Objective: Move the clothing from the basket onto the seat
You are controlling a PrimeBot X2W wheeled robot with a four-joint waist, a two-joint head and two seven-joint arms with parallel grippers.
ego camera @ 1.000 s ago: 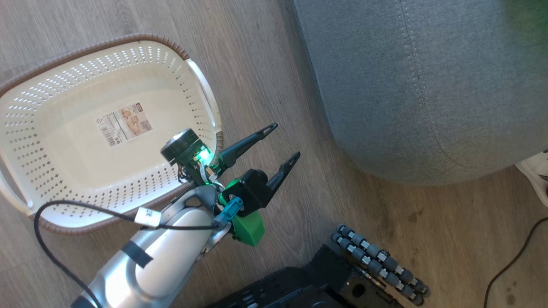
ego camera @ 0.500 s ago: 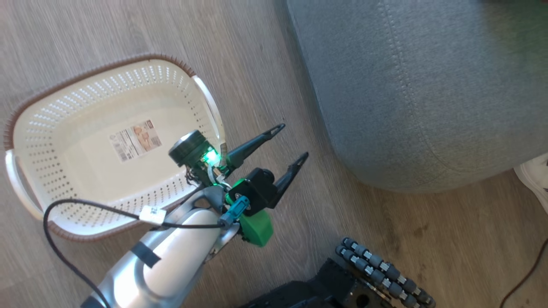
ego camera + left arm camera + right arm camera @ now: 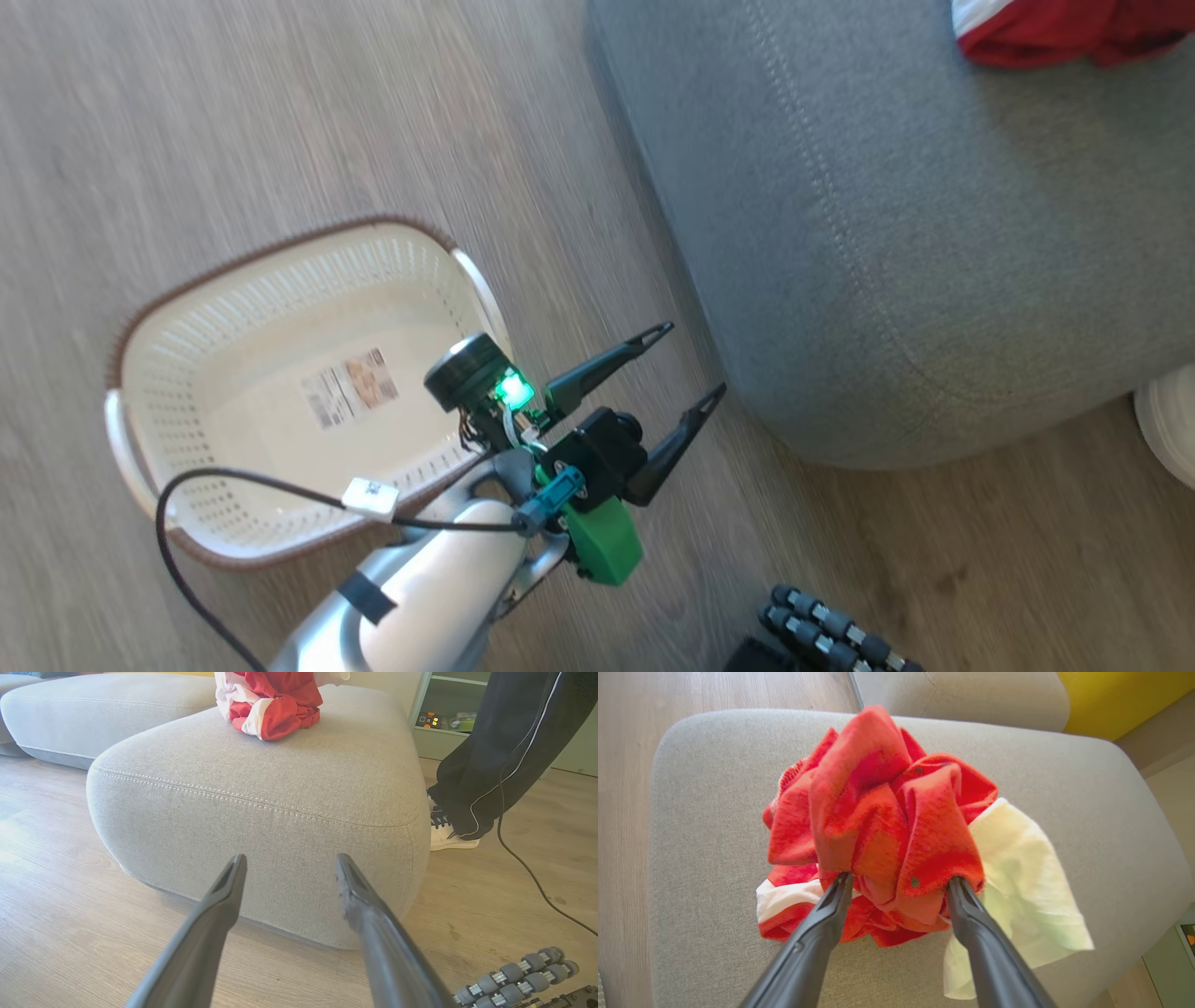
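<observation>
Camera shift: the head view had swung since a second before, so the basket (image 3: 233, 308) sat lower and further right in it, and more of the seat (image 3: 934, 233) top showed. This was the camera's move, not the things'.
New in view: a red and white edge of the clothing (image 3: 1055, 33) had come in at the top right corner, lying on the seat.
Left gripper (image 3: 694, 357): fingers spread wide with nothing between them, as in both earlier frames. It hung over the wooden floor (image 3: 233, 112) between basket and seat, pointing at the seat's side.
Right gripper (image 3: 900, 877): fingers stood wide apart, their tips clear above the red folds; the bundle rested on the seat and was not pinched.
Clothing position: heaped near the middle of the seat top, with a pale white part spread to one side in the right wrist view.
Basket: on the floor, with no clothing inside.
Writing: the label (image 3: 347, 387) on the basket's base was blurred, its print unreadable. A small white tag (image 3: 371, 497) on the arm's black cable was also too small to read.
Cut off: the clothing in the head view; a white shoe (image 3: 1167, 420) at the right edge.
Person: a dark trouser leg (image 3: 490, 751) stood just beside the seat.
</observation>
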